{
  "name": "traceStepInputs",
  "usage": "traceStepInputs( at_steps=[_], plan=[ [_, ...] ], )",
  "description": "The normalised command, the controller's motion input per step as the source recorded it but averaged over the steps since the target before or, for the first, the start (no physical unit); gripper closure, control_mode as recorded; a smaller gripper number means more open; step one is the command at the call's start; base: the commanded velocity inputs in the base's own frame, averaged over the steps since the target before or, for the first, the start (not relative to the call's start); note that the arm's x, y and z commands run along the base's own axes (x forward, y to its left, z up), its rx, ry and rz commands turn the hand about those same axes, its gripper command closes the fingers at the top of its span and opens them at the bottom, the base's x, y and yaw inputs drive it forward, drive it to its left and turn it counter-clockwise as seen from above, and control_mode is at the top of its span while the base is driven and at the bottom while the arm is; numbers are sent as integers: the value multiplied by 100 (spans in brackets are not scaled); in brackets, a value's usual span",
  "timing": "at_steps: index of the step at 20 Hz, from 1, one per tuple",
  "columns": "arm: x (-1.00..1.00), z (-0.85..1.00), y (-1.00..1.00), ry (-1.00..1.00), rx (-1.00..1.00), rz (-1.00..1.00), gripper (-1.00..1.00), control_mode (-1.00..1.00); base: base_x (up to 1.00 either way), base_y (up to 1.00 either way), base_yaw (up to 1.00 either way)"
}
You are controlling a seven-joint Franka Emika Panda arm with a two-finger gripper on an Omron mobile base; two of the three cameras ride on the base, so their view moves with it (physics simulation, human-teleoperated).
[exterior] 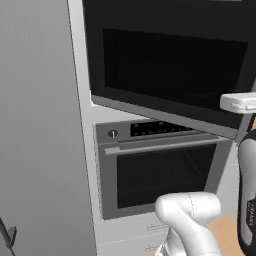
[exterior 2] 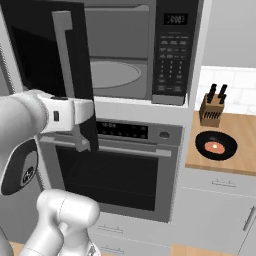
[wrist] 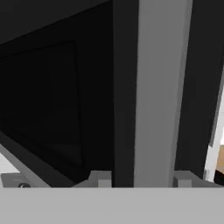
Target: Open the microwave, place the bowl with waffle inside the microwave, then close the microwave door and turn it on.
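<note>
The microwave [exterior 2: 172, 55] stands with its door [exterior 2: 45, 60] swung wide to the left, showing the grey cavity and round turntable [exterior 2: 112, 74]. My gripper [exterior 2: 84, 136] is at the lower end of the door's grey bar handle [exterior 2: 65, 55]. In the hand view the handle [wrist: 155, 96] runs upright between my gripper's [wrist: 141, 178] two fingertips [wrist: 99, 178], with a dark gap left of it; the jaws are open around the bar. The dark bowl [exterior 2: 216, 145] with the waffle sits on the wooden counter to the right. From the left, the door [exterior: 170, 65] shows as a wide black panel.
A steel wall oven [exterior 2: 120, 165] with a horizontal handle sits directly under the microwave. A knife block [exterior 2: 212, 107] stands on the counter [exterior 2: 240, 130] behind the bowl. A tall grey cabinet side [exterior: 40, 125] rises on the left.
</note>
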Motion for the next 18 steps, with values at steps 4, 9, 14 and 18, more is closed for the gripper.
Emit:
traceStepInputs(
  at_steps=[4, 9, 14, 18],
  plan=[
    [-55, 10, 100, -1, 0, -6, 100, -100, 0, 0, 0],
    [-44, 1, 100, -4, 0, -6, 100, -100, 0, 0, 0],
    [-22, 0, 100, 0, -3, -8, 100, -100, 0, 0, 0],
    [2, 0, 100, -3, -1, 0, 100, -100, 0, 0, 0]
  ],
)
